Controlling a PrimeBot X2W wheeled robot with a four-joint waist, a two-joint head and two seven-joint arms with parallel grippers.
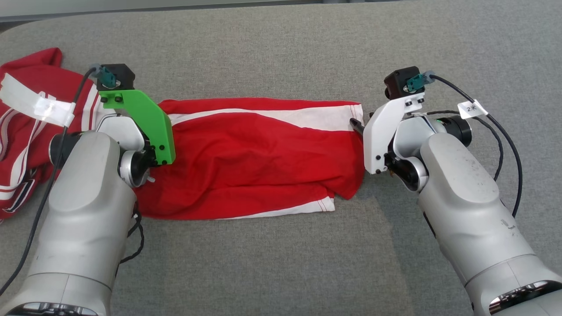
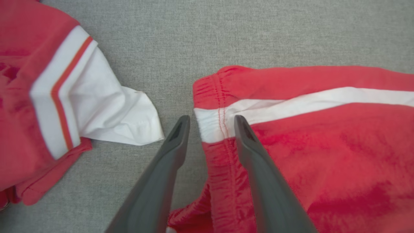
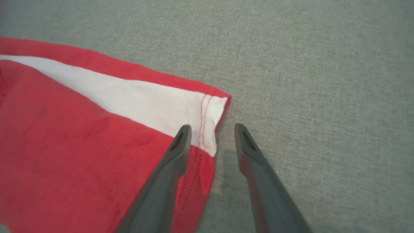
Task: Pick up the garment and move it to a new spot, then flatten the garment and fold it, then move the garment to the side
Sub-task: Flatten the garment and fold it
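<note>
The garment [image 1: 246,162], red with a white side stripe, lies folded lengthwise near the middle of the grey table [image 1: 281,52]. Its long axis runs from left to right. The gathered waistband is at the robot's left end and the stitched hem is at the right end.

Left pincer [image 2: 211,124]: released. The two fingers stand apart and straddle the waistband edge at the white stripe. One finger [image 2: 176,139] is over bare table and the other is over red cloth. The cloth between them lies slack and is not pinched.

Right pincer [image 3: 212,131]: released. The fingers stand apart at the hem corner. One finger [image 3: 179,142] lies over the cloth at the double seam and the other is over bare table just beside the edge. Nothing is held.

A green bracket [image 1: 149,118] on the left wrist sits above the waistband end. A white bracket [image 1: 386,127] on the right wrist sits just beside the hem end.

A second piece of clothing [image 1: 26,74], red with white stripes, lies crumpled at the far left of the table. It lies near the garment, with a strip of bare table between them.
</note>
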